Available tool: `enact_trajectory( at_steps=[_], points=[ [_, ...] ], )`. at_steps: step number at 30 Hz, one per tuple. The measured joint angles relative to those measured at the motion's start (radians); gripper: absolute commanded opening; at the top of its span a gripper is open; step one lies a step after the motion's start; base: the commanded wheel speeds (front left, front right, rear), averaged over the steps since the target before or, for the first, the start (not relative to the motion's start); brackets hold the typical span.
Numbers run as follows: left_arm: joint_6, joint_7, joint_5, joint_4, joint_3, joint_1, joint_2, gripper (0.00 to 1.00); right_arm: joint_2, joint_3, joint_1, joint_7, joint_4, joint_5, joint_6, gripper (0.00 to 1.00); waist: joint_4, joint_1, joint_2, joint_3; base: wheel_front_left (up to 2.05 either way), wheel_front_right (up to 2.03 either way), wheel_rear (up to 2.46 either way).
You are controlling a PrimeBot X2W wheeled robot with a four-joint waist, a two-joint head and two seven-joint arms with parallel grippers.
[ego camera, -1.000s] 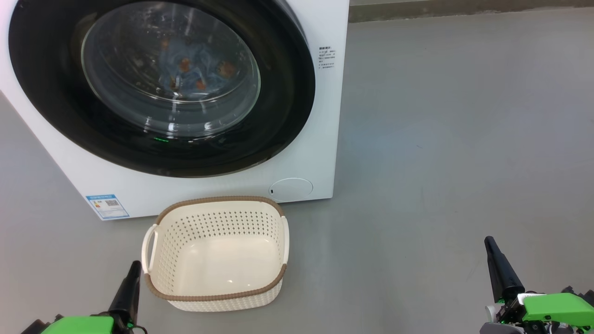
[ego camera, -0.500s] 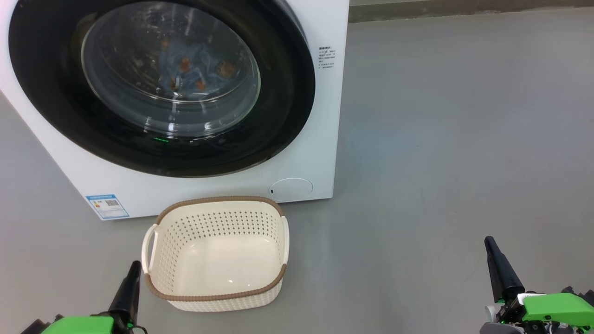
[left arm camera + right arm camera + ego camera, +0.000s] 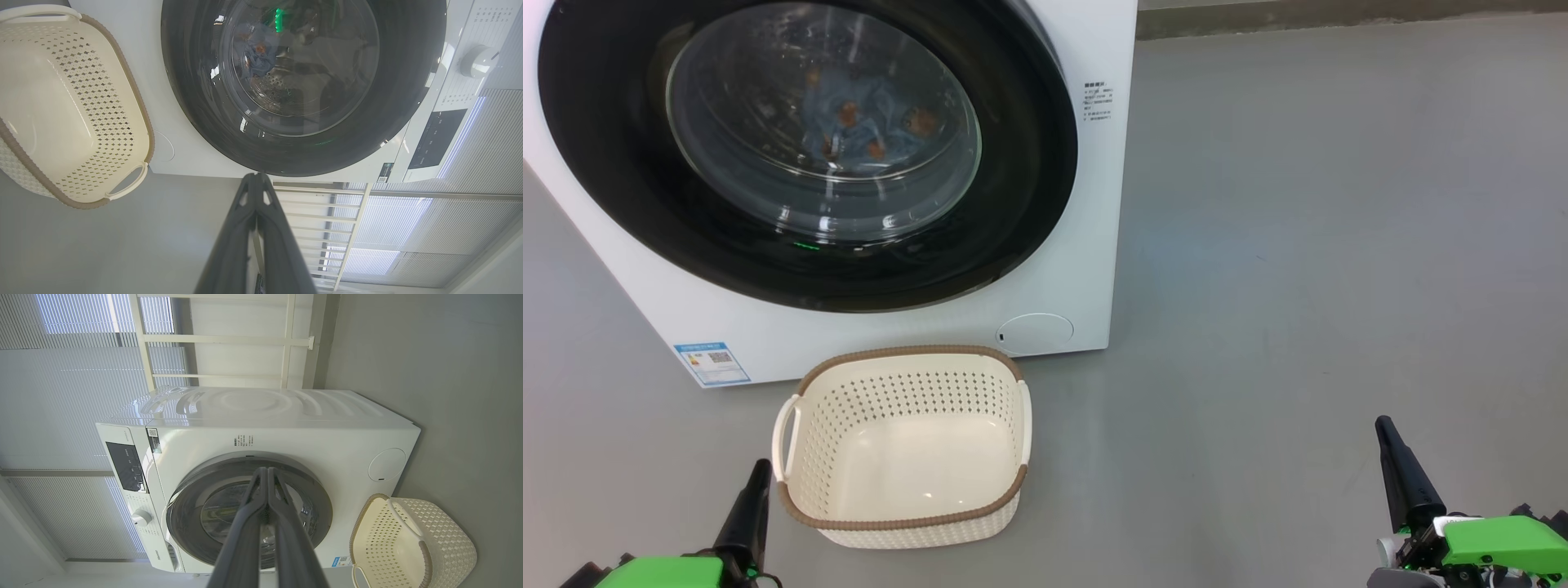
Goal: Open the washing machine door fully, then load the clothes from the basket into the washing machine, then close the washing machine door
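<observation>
Where walls rise, the basket (image 3: 907, 392) is perforated.

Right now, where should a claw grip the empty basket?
Probably the white handle on the left end of the basket, approached from the left by the left claw: it loops clear of the side, leaving a gap for one finger, and sits nearest that claw, which is shut now.

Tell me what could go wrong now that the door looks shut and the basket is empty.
First, the washing machine door looks closed over the clothes, but no latch can be seen, so it might swing open. Second, the basket stands close by the shut left gripper; moving that arm or the base could knock it.
</observation>
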Motion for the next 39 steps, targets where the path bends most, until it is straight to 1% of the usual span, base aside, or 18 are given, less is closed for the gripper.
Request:
enact_trajectory(
  at_steps=[39],
  points=[
    [0.0,0.0,0.0,0.0,0.0,0.0,0.0,0.0,0.0,0.0,0.0,0.0,0.0,0.0,0.0,0.0,0.0,0.0,0.0,0.0,0.0,0.0,0.0]
  ],
)
